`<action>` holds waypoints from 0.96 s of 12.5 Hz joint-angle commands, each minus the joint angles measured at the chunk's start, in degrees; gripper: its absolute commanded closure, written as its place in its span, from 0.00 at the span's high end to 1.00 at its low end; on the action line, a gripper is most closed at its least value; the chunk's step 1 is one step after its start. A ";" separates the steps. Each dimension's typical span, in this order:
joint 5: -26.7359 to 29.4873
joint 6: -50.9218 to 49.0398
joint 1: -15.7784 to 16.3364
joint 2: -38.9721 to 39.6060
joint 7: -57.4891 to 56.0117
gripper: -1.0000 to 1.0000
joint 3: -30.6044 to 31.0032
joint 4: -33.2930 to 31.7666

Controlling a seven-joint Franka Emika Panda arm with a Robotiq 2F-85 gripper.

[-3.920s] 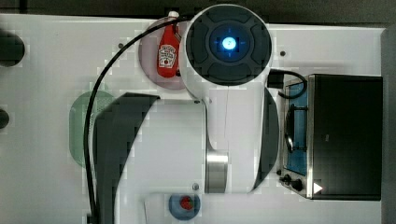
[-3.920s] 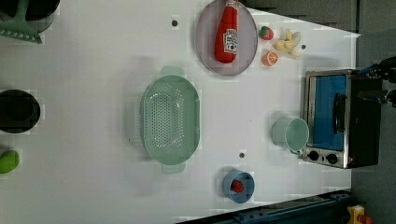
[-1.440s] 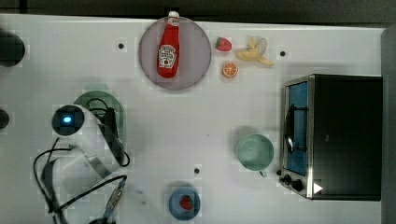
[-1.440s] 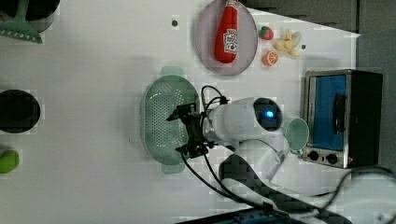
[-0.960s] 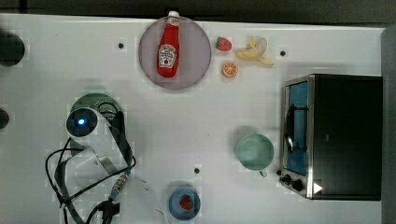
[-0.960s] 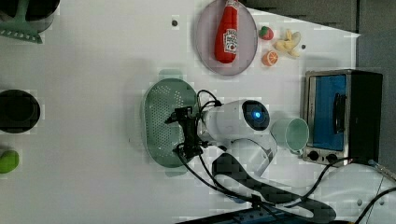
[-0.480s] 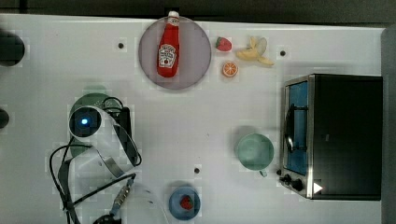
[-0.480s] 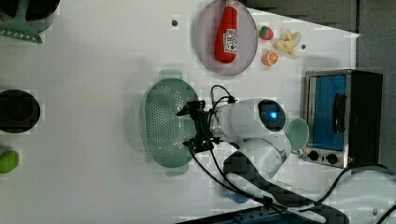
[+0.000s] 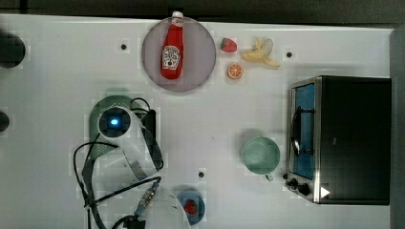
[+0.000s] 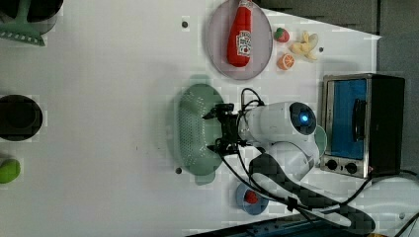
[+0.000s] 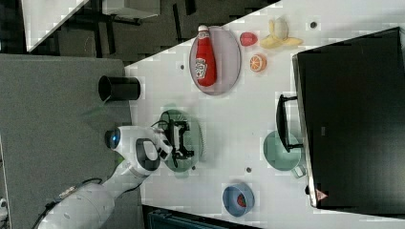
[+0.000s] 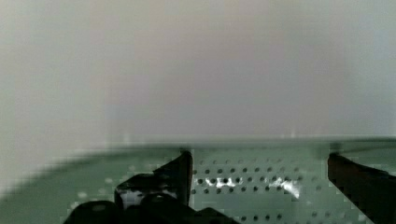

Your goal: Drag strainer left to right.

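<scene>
Pincer (image 10: 221,127) spread wide, its two black fingers (image 12: 159,179) reaching down into the strainer (image 10: 192,129), one near each end of the bowl's side wall, nothing clamped. Half a second ago it stood the same way over the bowl; the strainer has since shifted on the bench (image 10: 108,74). Toward the left view's right the cup (image 9: 260,155) sits just beside the toaster oven (image 9: 341,138). Further up, the ketchup bottle (image 9: 172,50) lies on a plate (image 9: 200,52).

A white table (image 9: 57,119) bears strainer (image 10: 190,126), cup (image 9: 260,155), toaster oven (image 9: 344,138), plate (image 9: 200,57) and blue bowl (image 11: 237,199).
</scene>
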 commanded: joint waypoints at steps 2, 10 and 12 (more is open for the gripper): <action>-0.77 0.10 -3.73 -2.07 -4.47 1.00 -1.18 -1.18; -0.76 0.17 -8.26 -3.85 -9.76 1.00 -5.59 -3.68; -0.76 0.19 -8.57 -4.07 -10.32 1.00 -6.75 -4.18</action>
